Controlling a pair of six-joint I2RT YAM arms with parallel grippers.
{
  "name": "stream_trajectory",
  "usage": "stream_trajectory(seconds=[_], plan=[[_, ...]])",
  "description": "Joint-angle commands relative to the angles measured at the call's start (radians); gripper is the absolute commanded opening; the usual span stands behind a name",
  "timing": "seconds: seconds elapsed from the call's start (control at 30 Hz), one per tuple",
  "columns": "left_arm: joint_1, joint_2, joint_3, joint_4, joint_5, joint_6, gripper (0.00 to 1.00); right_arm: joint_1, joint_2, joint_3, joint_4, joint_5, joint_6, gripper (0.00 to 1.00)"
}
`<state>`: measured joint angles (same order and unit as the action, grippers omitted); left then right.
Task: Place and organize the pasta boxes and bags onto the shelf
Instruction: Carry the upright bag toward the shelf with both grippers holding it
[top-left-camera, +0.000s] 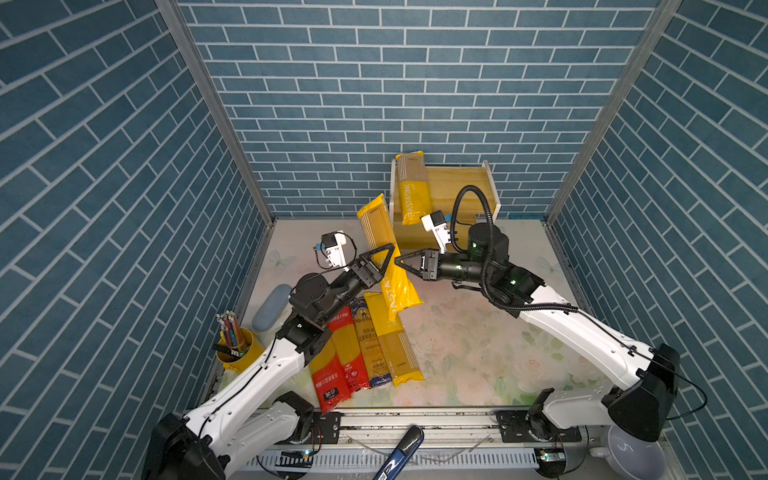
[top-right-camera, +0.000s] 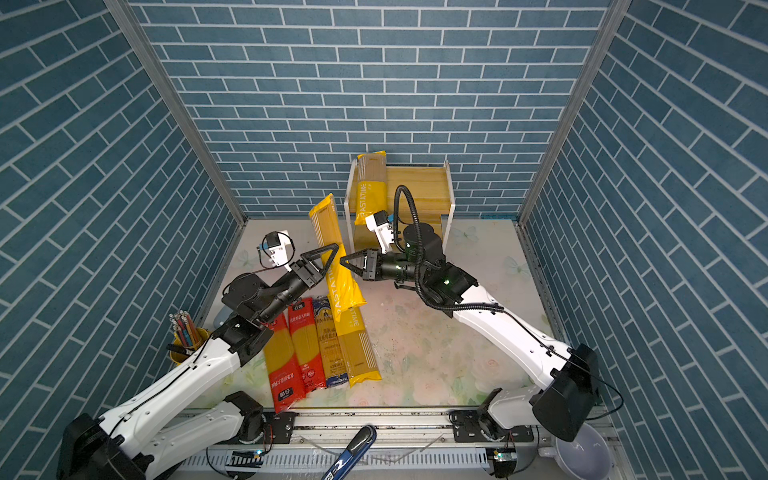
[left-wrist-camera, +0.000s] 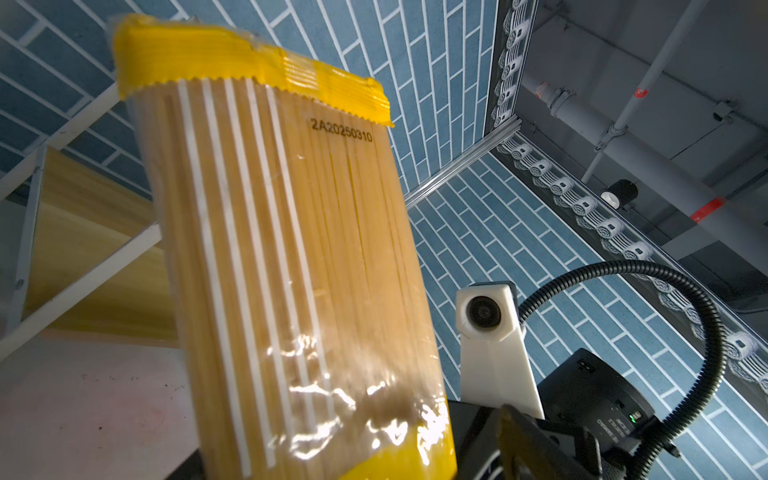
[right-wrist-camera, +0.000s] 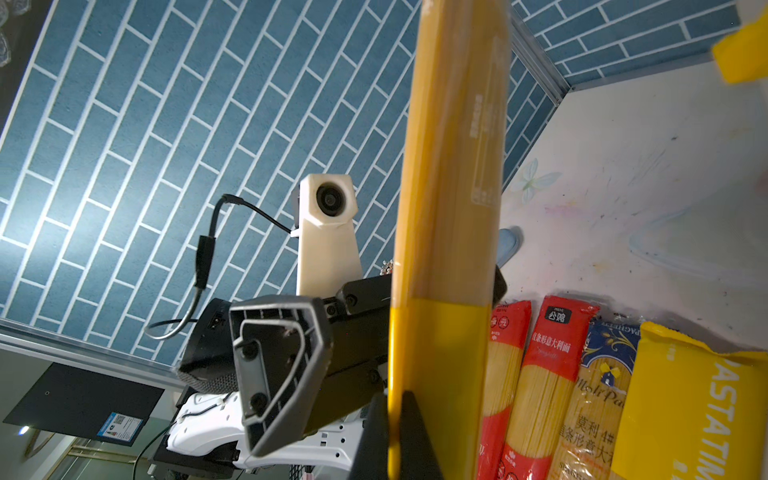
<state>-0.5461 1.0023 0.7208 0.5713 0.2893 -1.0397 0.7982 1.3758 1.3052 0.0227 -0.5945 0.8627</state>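
Observation:
One yellow PASTATIME pack (top-left-camera: 373, 224) (top-right-camera: 327, 226) (left-wrist-camera: 291, 249) (right-wrist-camera: 449, 166) hangs tilted in the air beside the shelf (top-left-camera: 457, 187) (top-right-camera: 419, 187). My right gripper (top-left-camera: 397, 260) (right-wrist-camera: 395, 401) is shut on its yellow edge. My left gripper (top-left-camera: 388, 257) stands open around the same pack, one finger (right-wrist-camera: 278, 365) clear of it. A second yellow pack (top-left-camera: 411, 187) lies on the shelf's top board at its left end. On the table lie two red-ended packs (top-left-camera: 332, 374), a dark-blue-ended pack (top-left-camera: 372, 349) and a third yellow pack (top-left-camera: 397, 345), side by side.
A grey-blue case (top-left-camera: 272, 305) lies by the left wall. A yellow cup of pencils (top-left-camera: 239, 347) stands at the front left, close to my left arm. A pale bowl (top-left-camera: 631, 455) and a blue-black tool (top-left-camera: 401, 451) sit beyond the front rail.

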Motion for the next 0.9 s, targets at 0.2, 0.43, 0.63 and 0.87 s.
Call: stream_trajectory(seconds=[0.2, 0.43, 0.63, 0.87], plan=[[0.017, 0.12, 0.168, 0.101, 0.079, 0.031, 0.66, -0.077, 0.036, 0.157, 0.158, -0.05, 0.03, 0.0], [0.037, 0.147, 0.217, 0.086, 0.075, 0.044, 0.29, -0.104, 0.032, 0.151, 0.116, -0.077, 0.04, 0.0], [0.038, 0.186, 0.244, 0.122, 0.082, 0.017, 0.02, -0.104, 0.038, 0.125, 0.123, -0.096, 0.035, 0.21], [0.037, 0.215, 0.264, 0.182, 0.083, -0.035, 0.0, -0.119, 0.052, 0.142, -0.131, -0.112, -0.164, 0.45]])
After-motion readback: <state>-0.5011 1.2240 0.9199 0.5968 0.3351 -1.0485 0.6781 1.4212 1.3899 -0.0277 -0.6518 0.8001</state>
